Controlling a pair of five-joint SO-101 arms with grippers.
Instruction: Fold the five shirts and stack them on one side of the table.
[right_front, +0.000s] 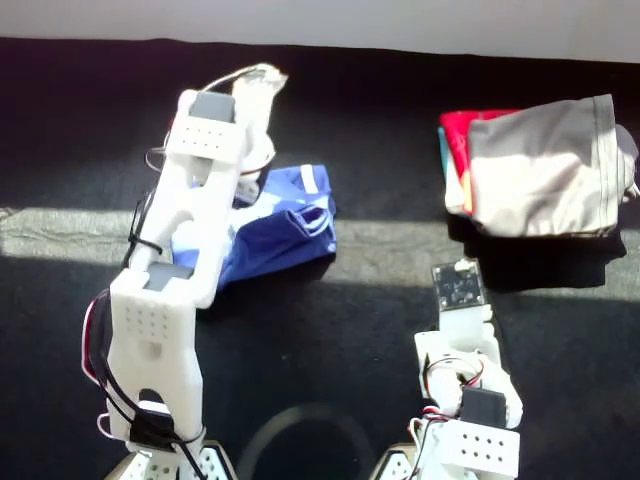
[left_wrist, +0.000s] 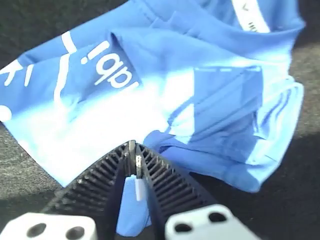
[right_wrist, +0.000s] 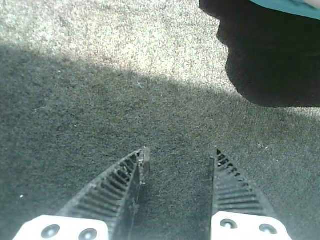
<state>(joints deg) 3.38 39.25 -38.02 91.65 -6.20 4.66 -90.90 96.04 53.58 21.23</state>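
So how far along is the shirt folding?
Done: a folded stack on the right side, grey shirt on top, red shirt beneath; count unclear. In hand: left hand shut on the part-folded blue shirt. Left: finish folding it, add it to the stack. Right hand open over table.

The left arm (right_front: 165, 300) was built of white printed shells with grids of small holes. Dark grey motor blocks sat between the shells, and black and red cables looped along its side. The right arm (right_front: 468, 420) matched, with thin red and white wires at a joint. The left end effector (left_wrist: 134, 150) and right end effector (right_wrist: 180, 152) had black ribbed fingers on white mounts with round screw holes.
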